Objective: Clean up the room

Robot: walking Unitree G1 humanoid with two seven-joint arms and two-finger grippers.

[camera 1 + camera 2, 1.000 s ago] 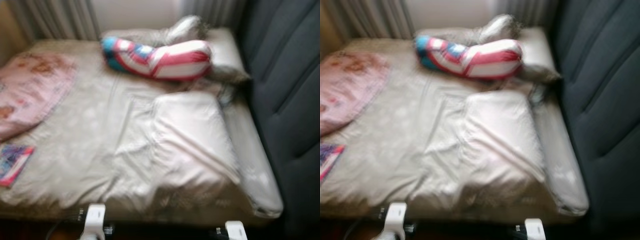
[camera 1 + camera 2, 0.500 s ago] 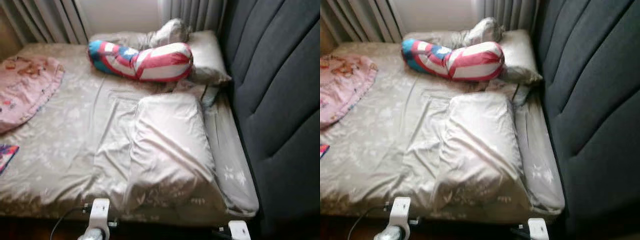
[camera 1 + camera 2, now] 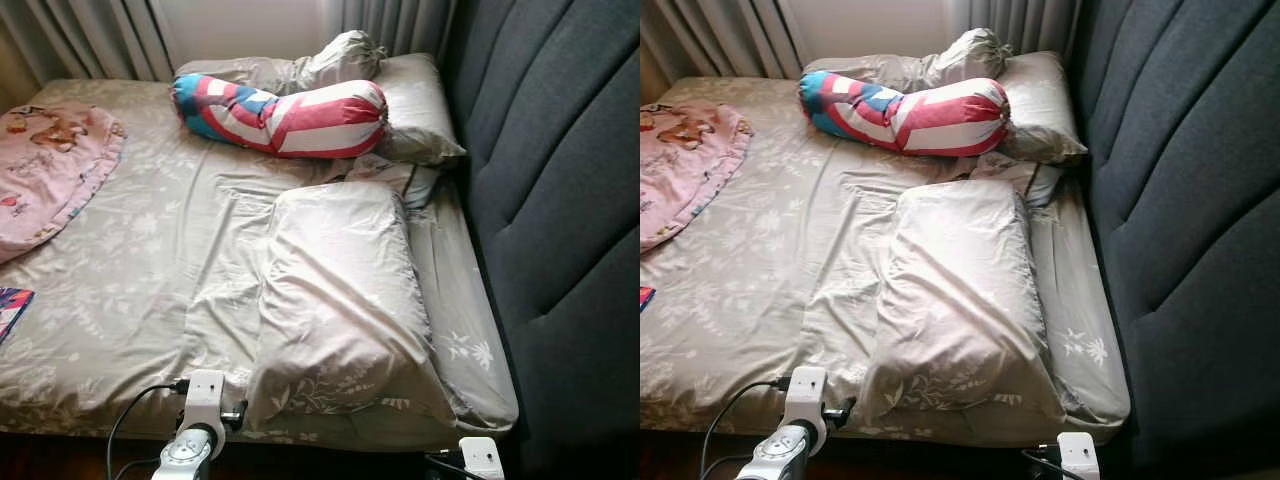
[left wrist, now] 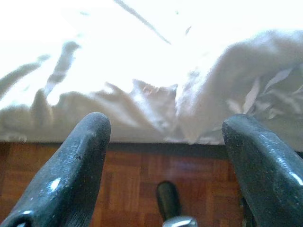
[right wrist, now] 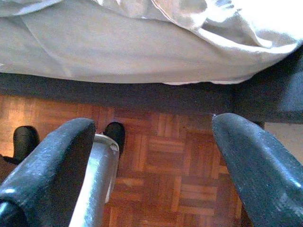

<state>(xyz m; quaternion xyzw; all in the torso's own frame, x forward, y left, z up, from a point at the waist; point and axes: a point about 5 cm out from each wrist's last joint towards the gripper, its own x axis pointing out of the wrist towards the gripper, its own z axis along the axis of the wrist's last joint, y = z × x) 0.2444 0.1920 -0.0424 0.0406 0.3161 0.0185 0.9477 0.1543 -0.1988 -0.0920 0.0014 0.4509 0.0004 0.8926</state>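
Observation:
A beige floral pillow (image 3: 340,300) lies skewed on the near right part of the bed (image 3: 120,300). Behind it rests a red, white and blue bolster (image 3: 285,115), with two more beige pillows (image 3: 415,105) and a bunched sheet (image 3: 340,55) at the back. A pink blanket (image 3: 45,170) lies crumpled at the left. My left gripper (image 4: 165,156) hangs open below the bed's front edge, over the parquet floor. My right gripper (image 5: 151,156) is open too, low beside the bed's near right corner. Nothing is between either pair of fingers.
A dark grey padded headboard (image 3: 560,180) runs along the right side. Grey curtains (image 3: 90,35) hang behind the bed. A colourful book (image 3: 10,310) lies at the bed's left edge. Brown parquet floor (image 5: 189,170) lies under the bed front, and a black cable (image 3: 130,420) trails from my left wrist.
The camera has shifted and the blur has cleared, so the whole picture moved. My left wrist now reaches a little higher in the eye views. The things on the bed lie as before.

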